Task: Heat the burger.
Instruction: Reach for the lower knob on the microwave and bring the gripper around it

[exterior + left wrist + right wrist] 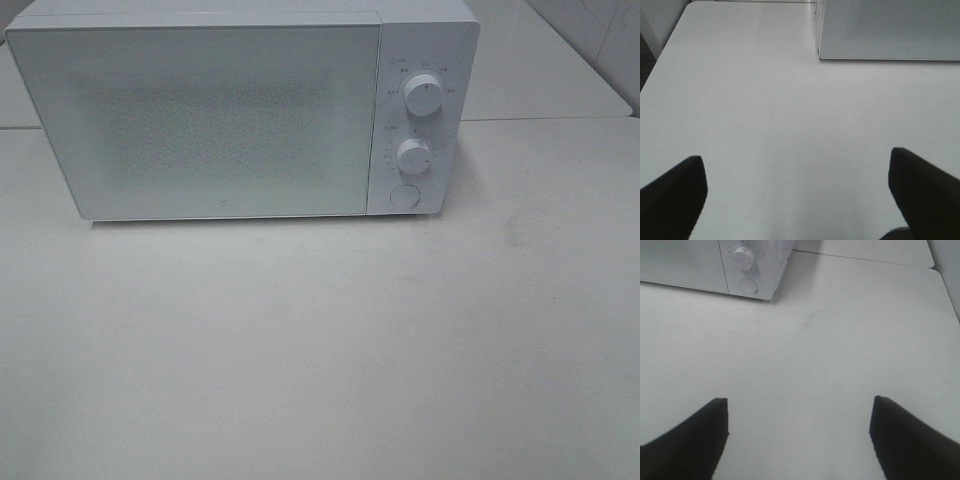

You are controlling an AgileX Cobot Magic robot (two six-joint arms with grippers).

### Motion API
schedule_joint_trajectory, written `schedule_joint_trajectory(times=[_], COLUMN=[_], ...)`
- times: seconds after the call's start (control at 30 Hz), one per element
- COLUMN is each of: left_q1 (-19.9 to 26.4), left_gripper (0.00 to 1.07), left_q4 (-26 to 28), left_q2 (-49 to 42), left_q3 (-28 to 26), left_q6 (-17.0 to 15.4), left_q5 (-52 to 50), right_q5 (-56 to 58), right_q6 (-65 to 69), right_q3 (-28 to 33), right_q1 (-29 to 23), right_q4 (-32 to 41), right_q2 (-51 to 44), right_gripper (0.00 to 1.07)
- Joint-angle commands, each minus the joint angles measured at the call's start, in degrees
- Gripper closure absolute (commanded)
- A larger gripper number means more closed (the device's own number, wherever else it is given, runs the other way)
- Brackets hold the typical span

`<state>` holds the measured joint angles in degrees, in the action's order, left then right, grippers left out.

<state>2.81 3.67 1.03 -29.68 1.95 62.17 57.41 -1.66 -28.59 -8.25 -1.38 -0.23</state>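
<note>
Two white tables [320, 350] (wall [600, 40] perhaps tiled)

Both grippers open, nothing held.

The left gripper [797, 197] has its two dark fingers [672, 200] spread wide, with nothing between them and nothing touching either one. The right gripper [800, 437] stands the same way, its dark fingers [692, 440] well apart, and only bare counter [805, 390] shows in the gap. Each gripper hangs above the counter, clear of it. Only the blunt finger ends show, so the wrists and arms behind them cannot be judged.
</note>
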Motion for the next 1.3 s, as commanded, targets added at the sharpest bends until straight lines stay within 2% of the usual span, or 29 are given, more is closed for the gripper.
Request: schedule_joint_trajectory(times=[0.03,0.3,0.67,1.3], left_q1=[-0.2,-0.1,-0.1,-0.1], left_gripper=[0.13,0.13,0.13,0.13], left_q4=[-0.2,-0.2,-0.2,-0.2], left_q2=[-3.2,-2.9,-2.8,-2.8], left_q3=[0.1,0.1,0.1,0.1], left_q6=[-0.1,-0.1,-0.1,-0.1], left_q5=[-0.8,-0.8,-0.8,-0.8], right_q5=[-1.6,-9.3,-25.5,-47.8], right_q6=[3.7,7.2,7.2,7.1], right_q3=[-1.1,-1.9,-1.9,-1.9], right_q1=[0.0,0.0,0.0,0.0], right_q4=[0.0,-0.1,-0.6,-0.6], right_q2=[-1.3,4.6,15.5,39.4], right_gripper=[0.32,0.32,0.32,0.32])
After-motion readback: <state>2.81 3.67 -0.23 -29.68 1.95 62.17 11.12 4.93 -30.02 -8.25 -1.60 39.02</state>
